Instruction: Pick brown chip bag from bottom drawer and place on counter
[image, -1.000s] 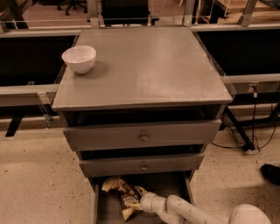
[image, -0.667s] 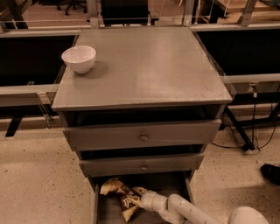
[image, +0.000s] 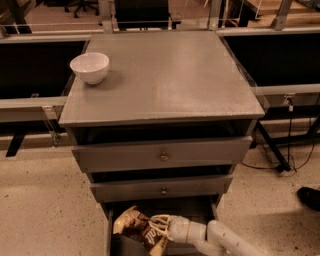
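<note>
My pincer (image: 159, 228) clamped on bag (image: 131, 223) in drawer (image: 108, 237), bag crumpled, dark brown, cream ends.

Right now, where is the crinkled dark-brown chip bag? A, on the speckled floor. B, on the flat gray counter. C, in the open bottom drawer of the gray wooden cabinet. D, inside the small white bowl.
C: the brown chip bag sits in the pulled-out bottom drawer, with the gripper right against it, while the white bowl stands up on the counter.
</note>
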